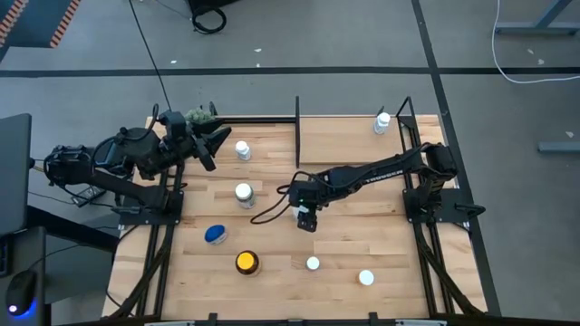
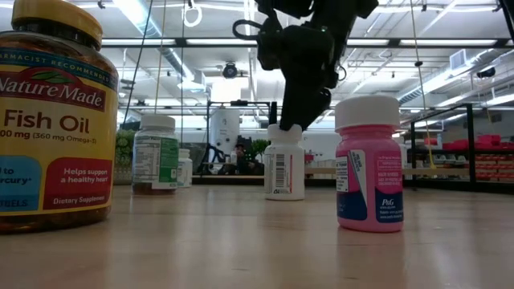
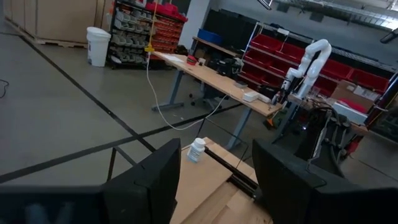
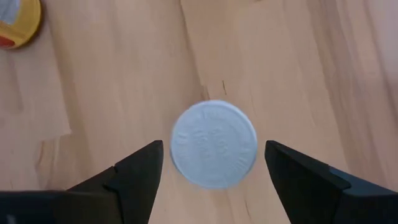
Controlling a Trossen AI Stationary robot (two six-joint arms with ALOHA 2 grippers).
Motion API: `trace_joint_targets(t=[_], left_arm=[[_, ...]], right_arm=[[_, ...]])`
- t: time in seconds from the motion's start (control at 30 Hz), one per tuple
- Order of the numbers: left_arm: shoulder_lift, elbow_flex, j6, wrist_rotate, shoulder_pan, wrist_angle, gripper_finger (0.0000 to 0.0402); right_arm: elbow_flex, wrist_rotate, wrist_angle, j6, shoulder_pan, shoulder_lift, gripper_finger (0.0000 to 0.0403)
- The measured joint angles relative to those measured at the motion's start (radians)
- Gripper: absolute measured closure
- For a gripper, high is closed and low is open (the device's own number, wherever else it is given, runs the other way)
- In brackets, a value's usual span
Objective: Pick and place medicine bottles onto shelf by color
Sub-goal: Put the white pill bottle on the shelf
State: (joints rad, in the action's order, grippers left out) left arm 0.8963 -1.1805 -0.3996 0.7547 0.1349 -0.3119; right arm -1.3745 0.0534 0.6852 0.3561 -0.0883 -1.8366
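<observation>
Planked wooden tabletop (image 1: 381,226) fills the workspace, with a warehouse-like room behind it. Right gripper (image 1: 307,218) hangs near the table's middle, pointing straight down, its two fingers (image 4: 134,171) spread wide apart and holding nothing. Directly beneath, centred between them, stands a white bottle (image 2: 285,170) with a white cap (image 4: 214,144); its long axis is upright, in line with the gripper's approach, so a straight descent should, I judge, bring the fingers to either side of the cap. Around it stand the pink bottle (image 2: 369,172), the Nature Made fish oil bottle (image 2: 55,120) and a green-labelled bottle (image 2: 155,154). Farther off, one white bottle (image 1: 382,121) already stands on the shelf (image 1: 349,136) at the table's far edge. Left gripper (image 1: 207,145) waits at the far left corner, fingers apart and empty, so the right arm is the nearer one.
</observation>
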Motion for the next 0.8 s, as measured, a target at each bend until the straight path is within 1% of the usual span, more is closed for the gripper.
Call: trace_joint_targets(t=[0.2, 0.5, 0.57, 0.7, 0.8], left_arm=[[0.000, 0.000, 0.000, -0.001, 0.000, 0.000, 0.0195], [0.000, 0.000, 0.002, -0.002, 0.000, -0.001, 0.0195], [0.000, 0.000, 0.003, -0.002, 0.000, -0.002, 0.0193], [0.000, 0.000, 0.002, -0.005, 0.000, -0.008, 0.0192], [0.000, 0.000, 0.002, -0.026, 0.000, -0.009, 0.0193]], right_arm=[[0.001, 0.006, -0.033, 0.015, 0.001, 0.000, 0.0117], [0.003, 0.006, -0.033, 0.011, 0.000, 0.000, 0.0171], [0.019, 0.004, -0.061, 0.013, 0.000, 0.002, 0.0179], [0.046, -0.005, -0.085, 0.045, 0.000, 0.007, 0.0181], [0.048, 0.003, -0.088, 0.049, -0.006, 0.007, 0.0177]])
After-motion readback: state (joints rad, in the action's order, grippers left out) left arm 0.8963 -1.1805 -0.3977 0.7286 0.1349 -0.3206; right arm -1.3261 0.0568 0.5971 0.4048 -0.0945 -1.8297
